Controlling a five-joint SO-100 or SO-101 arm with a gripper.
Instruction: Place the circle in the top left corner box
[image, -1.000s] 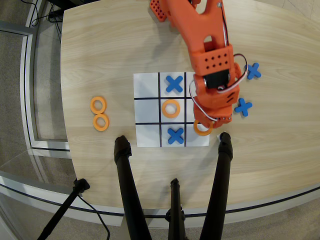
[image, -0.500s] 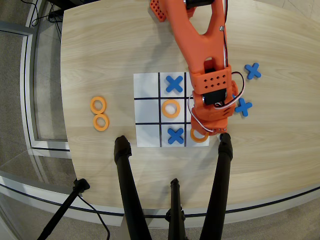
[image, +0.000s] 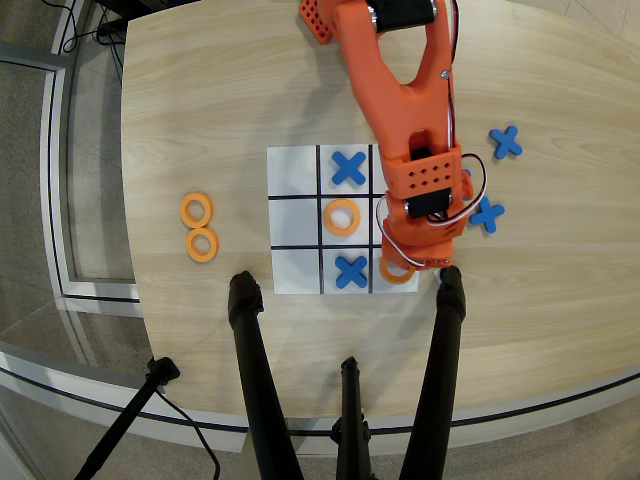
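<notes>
Overhead view: the circle (image: 397, 270) lies in the bottom-right cell of the grid as this view shows it, partly under the gripper (image: 415, 262), near edge of the paper. That cell (image: 392, 283) looks like the target corner, seen from the robot's side. Ring sits directly below the jaws, slightly left of the fingertips; being round, it has no long axis to align. Jaw state: cannot tell, wrist body covers the fingertips, unclear whether they grip the ring. Outward: another orange ring (image: 342, 217) in centre cell, blue crosses (image: 348, 168) in top-middle and bottom-middle (image: 351, 271) cells, two spare rings (image: 197, 210) left on the table, two crosses (image: 505, 141) right. Versus earlier frames: arm moved nearer and left, ring shifted from cell's top-right toward its middle.
</notes>
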